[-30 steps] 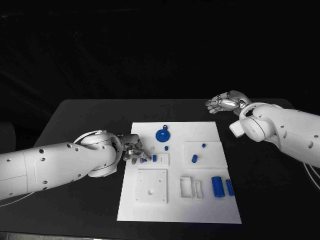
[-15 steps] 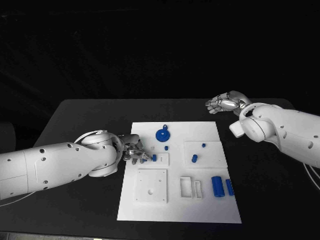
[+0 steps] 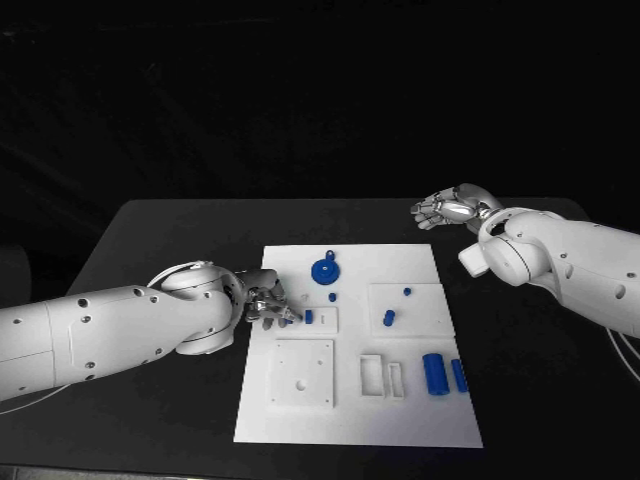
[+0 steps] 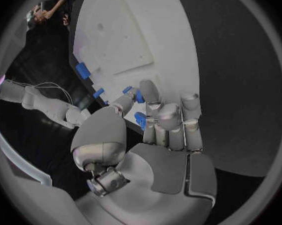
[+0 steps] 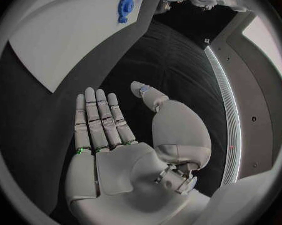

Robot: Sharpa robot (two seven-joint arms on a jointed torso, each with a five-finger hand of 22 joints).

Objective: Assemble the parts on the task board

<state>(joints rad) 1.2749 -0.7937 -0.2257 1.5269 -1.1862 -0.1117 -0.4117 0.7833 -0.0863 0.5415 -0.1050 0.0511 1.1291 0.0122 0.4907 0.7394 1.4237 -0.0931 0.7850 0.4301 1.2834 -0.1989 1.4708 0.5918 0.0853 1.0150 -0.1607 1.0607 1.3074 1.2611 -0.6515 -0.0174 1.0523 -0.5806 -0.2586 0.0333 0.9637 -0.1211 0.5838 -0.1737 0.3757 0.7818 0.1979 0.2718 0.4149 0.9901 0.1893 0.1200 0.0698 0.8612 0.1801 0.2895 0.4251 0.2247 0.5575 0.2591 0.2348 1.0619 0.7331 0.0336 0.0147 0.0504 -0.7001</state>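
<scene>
The white task board (image 3: 407, 420) lies in the middle of the black table. My left hand (image 3: 270, 306) sits at the board's left edge with its fingers curled in. In the left wrist view it pinches a small blue part (image 4: 141, 119) between thumb and fingers of the left hand (image 4: 159, 130). Just beside its fingertips a blue peg (image 3: 309, 316) stands on the board. My right hand (image 3: 450, 208) hovers off the board's far right corner, holding nothing. The right wrist view shows the right hand (image 5: 116, 135) flat, with straight fingers and the thumb held apart.
On the board are a blue disc (image 3: 326, 269), small blue pegs (image 3: 388, 317) on a raised white square, two long blue cylinders (image 3: 436, 372) at the right, a white square block (image 3: 304, 372) and white slotted pieces (image 3: 381, 374). Bare black table lies on both sides.
My left hand's fingers have hardly moved at the board's left edge. The right arm has not moved.
</scene>
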